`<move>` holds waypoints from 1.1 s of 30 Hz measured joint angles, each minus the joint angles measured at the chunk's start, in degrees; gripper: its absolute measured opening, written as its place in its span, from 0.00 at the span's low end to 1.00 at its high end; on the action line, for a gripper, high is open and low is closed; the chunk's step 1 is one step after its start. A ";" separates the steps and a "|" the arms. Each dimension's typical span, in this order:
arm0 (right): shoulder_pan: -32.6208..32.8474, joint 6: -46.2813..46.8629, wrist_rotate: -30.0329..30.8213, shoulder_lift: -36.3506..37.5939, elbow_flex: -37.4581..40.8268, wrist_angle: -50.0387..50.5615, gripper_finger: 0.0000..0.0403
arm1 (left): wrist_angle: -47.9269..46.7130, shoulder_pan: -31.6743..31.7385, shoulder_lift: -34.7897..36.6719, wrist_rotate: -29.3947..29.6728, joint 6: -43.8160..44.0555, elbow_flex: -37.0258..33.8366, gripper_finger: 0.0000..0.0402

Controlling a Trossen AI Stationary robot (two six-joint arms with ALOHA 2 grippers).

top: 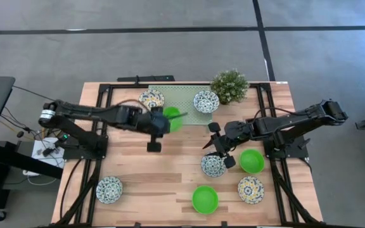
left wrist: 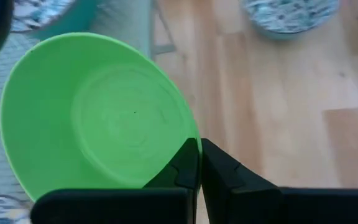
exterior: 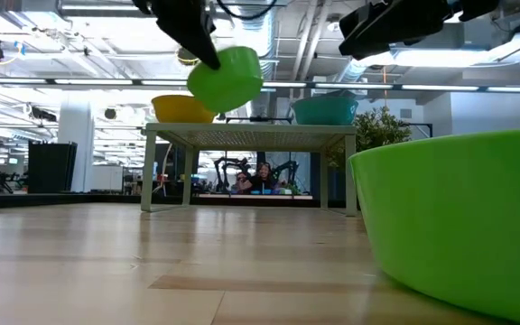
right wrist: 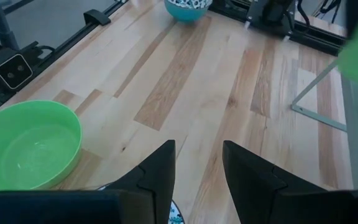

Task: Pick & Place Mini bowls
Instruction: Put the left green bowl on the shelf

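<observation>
Wooden table (top: 170, 177) carries a low green mesh rack (top: 185, 95) at its far edge, a potted plant (top: 229, 85) just beside the rack's right end; left arm reaches from the table's left side toward the rack, right arm comes in from the right over the table's right half.

Left gripper (top: 168, 118) is clamped together on the rim of a plain green mini bowl (top: 173, 118); bowl is held tilted in the air at the rack's near edge, clear of the tabletop in the low view (exterior: 227, 77); left wrist view shows the fingertips (left wrist: 199, 163) pinched on its rim.

Right gripper (top: 215, 151) has its fingers (right wrist: 160, 167) apart, nothing between them; it hovers above the table just over a floral bowl (top: 213, 165).

Other mini bowls: two patterned ones up on the rack, one at its left (top: 151, 99), one at its right (top: 206, 101); green bowl (top: 251, 161) just right of the floral one under the right gripper; another green bowl (top: 205, 199) near the front edge; patterned bowl (top: 250, 189) at front right; patterned bowl (top: 109, 189) alone at front left, well apart from the rest.
</observation>
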State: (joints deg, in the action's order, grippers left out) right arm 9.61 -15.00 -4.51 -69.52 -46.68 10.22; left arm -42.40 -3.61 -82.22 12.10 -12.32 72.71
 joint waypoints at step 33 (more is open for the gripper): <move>-0.01 -0.46 0.00 0.00 0.02 0.04 0.32 | 8.50 9.15 -7.16 1.44 -11.41 -0.02 0.08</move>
State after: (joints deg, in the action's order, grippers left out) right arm 9.59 -15.46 -4.51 -69.52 -46.65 10.26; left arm -33.91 5.54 -89.38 13.54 -23.73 72.69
